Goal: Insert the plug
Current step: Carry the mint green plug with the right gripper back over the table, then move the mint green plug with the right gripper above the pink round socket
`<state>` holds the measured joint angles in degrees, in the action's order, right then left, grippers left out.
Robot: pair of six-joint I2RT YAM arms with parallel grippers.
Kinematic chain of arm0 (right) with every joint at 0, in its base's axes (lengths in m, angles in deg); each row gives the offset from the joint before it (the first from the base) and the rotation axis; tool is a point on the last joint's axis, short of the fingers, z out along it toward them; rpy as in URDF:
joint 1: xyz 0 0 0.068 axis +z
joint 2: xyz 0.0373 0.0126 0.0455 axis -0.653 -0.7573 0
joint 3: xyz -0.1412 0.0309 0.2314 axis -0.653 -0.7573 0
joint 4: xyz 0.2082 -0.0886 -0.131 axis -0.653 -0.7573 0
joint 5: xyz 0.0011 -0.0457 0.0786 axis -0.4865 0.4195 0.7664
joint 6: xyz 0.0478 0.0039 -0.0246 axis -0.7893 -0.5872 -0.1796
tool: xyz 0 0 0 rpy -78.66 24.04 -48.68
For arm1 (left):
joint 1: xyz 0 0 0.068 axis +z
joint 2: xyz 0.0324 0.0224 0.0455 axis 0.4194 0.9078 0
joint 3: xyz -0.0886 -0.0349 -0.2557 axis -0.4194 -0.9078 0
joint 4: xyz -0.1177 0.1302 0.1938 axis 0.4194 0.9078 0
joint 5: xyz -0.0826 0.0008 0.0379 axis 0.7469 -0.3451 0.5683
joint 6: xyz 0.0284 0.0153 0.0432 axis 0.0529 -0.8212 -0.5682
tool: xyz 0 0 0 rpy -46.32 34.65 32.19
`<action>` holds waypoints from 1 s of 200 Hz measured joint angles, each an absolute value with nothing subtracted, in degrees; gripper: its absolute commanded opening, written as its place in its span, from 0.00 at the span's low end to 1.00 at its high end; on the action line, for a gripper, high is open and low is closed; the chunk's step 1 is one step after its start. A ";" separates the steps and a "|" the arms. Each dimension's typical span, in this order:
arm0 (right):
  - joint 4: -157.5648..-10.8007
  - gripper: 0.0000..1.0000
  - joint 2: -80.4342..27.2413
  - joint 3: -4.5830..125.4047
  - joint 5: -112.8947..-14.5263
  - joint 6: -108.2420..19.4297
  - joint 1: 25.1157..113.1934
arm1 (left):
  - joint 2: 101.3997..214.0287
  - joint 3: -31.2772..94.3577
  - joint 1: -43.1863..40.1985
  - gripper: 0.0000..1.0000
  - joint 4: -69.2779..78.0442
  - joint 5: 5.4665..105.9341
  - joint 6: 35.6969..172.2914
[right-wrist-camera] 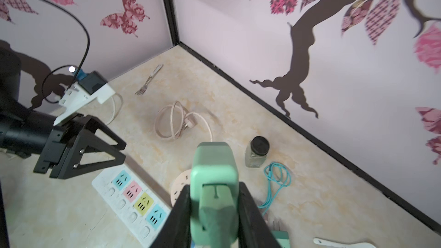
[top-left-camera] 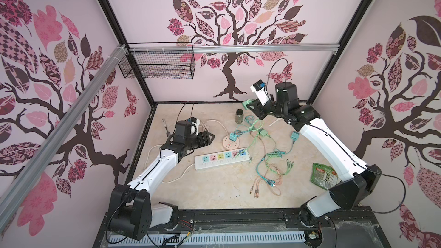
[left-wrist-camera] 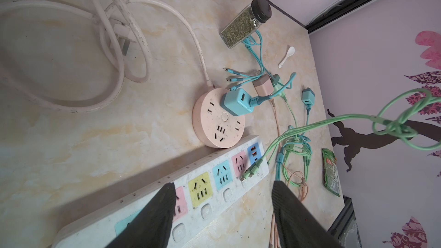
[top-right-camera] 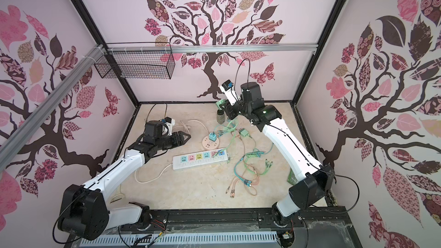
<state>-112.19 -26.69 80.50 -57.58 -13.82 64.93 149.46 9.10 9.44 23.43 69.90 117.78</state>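
Observation:
My right gripper [right-wrist-camera: 214, 188] is shut on a mint-green plug [right-wrist-camera: 214, 163], held high near the back wall in both top views [top-left-camera: 246, 103]. Its green cable [left-wrist-camera: 353, 116] trails down to the table. Below lie a round pink socket hub [top-left-camera: 231, 143] with a blue plug [left-wrist-camera: 236, 101] seated in it, and a long white power strip [top-left-camera: 222, 159] with coloured sockets. My left gripper [left-wrist-camera: 224, 201] is open and hovers low over the strip's left part [left-wrist-camera: 200, 192], with nothing between its fingers [left-wrist-camera: 164, 211].
A spice jar [top-left-camera: 239, 115] stands at the back, beside a white spoon [left-wrist-camera: 286, 56]. A tangle of coloured cables [top-left-camera: 269, 168] with loose plugs [top-left-camera: 295, 135] covers the middle right. A green packet [top-left-camera: 324, 175] lies right, a fork [right-wrist-camera: 149, 79] back left.

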 measured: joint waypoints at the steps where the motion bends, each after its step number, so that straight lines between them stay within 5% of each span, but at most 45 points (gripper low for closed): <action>1: -112.17 0.20 -26.71 80.61 -57.60 -13.82 64.85 | 149.46 9.10 9.44 0.67 23.43 69.88 117.78; 65: -111.34 0.21 -28.09 82.88 -57.71 -13.87 62.20 | 150.75 9.14 9.44 0.67 23.28 69.90 117.76; 200: -93.92 0.21 -27.65 51.93 -44.94 -21.91 64.26 | 165.33 11.57 9.44 0.52 17.47 74.86 119.03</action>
<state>-93.92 -27.65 51.93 -44.94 -21.91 64.26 165.33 11.57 9.44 17.47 74.86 119.03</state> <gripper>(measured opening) 0.299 0.535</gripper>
